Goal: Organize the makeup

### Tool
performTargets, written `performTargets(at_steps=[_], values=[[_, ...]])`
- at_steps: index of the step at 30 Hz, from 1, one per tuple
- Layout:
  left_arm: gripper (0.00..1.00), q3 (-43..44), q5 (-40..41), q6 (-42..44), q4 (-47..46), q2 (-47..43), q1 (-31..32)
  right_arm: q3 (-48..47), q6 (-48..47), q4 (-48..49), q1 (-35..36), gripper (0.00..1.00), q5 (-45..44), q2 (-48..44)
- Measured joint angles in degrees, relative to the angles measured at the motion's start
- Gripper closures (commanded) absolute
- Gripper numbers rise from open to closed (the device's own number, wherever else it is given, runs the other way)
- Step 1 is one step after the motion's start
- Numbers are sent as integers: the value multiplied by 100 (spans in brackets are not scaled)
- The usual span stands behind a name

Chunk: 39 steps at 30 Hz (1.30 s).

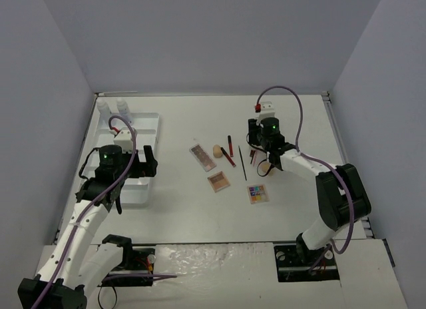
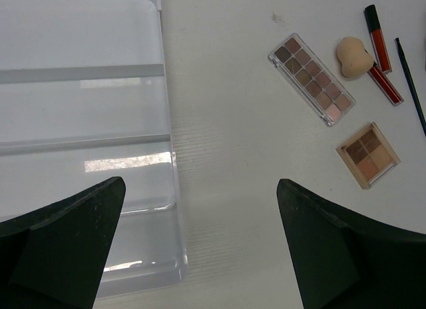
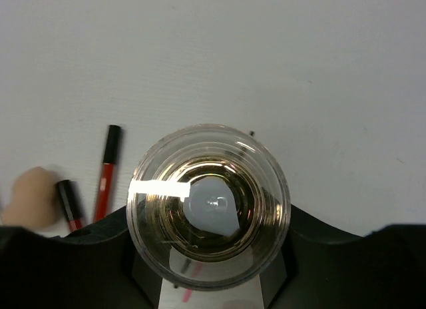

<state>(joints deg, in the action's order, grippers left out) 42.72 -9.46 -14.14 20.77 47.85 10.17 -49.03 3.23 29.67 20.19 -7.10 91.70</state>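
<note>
Seen from above in the right wrist view, the amber bottle [image 3: 208,206] with its clear cap stands between the black fingers of my right gripper [image 3: 208,224], which is shut on it. From the top view, that gripper [image 1: 257,134] covers the bottle. A red pencil [image 3: 106,172] and a peach sponge [image 3: 30,196] lie to its left. My left gripper [image 2: 200,189] hangs open over the tray's right edge, holding nothing. Two clear white-capped bottles [image 1: 103,106] stand at the tray's far end. A long palette [image 2: 311,79], a sponge [image 2: 353,56] and a square palette [image 2: 367,154] lie mid-table.
The white slotted tray [image 1: 141,122] lies at the left. A colourful palette [image 1: 258,193], red pencils [image 1: 229,148] and a thin black brush [image 1: 242,164] lie between the arms. Another sponge [image 1: 265,169] sits under the right arm.
</note>
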Motion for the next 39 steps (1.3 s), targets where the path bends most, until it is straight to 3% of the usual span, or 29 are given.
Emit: performTargets(at_steps=[9, 21, 39], values=[[3, 102, 182, -8, 277, -165, 0, -1364, -97, -91, 1174, 100, 1308, 248], [3, 543, 527, -149, 930, -415, 0, -3044, -439, -386, 1957, 100, 2182, 2293], [3, 549, 694, -312, 1240, -725, 2, -3554, -840, -680, 2613, 100, 2311, 2787]])
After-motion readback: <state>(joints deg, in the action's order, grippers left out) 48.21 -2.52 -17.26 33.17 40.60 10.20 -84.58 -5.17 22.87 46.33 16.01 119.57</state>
